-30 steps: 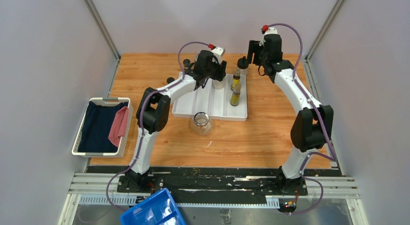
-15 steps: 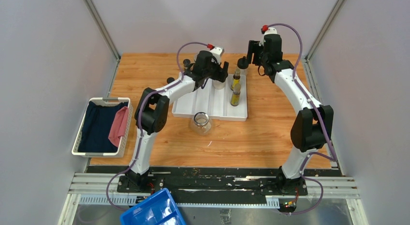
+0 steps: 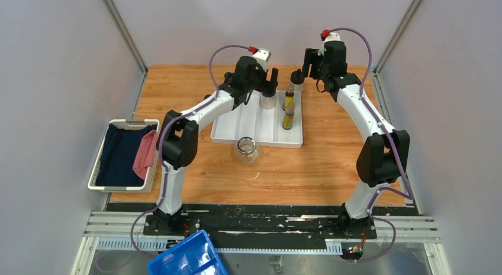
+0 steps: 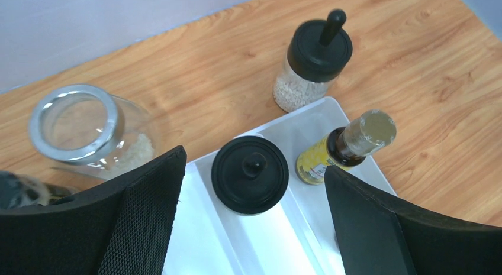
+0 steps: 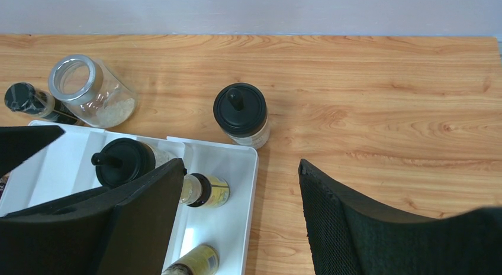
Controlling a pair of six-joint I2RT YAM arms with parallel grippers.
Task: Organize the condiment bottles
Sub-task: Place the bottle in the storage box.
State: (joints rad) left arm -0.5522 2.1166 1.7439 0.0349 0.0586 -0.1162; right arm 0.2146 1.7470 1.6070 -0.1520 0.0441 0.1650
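Our left gripper (image 3: 267, 83) has just let go: its jaws are apart and lifted clear of the black-capped bottle (image 4: 250, 174), which now stands upright at the tray's (image 4: 272, 251) twelve o'clock end. We judge that bottle placed. Our right gripper (image 5: 241, 168), jaws apart and empty, hovers by the twin bottle (image 5: 241, 112), which sits outside the tray at one o'clock.

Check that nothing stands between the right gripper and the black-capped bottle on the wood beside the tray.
Nothing visible does. The black-capped bottle stands on the wood just past the corner of the tray, in line with the gap of the open right gripper. The nearest oil bottle, in the tray, sits off to one side.
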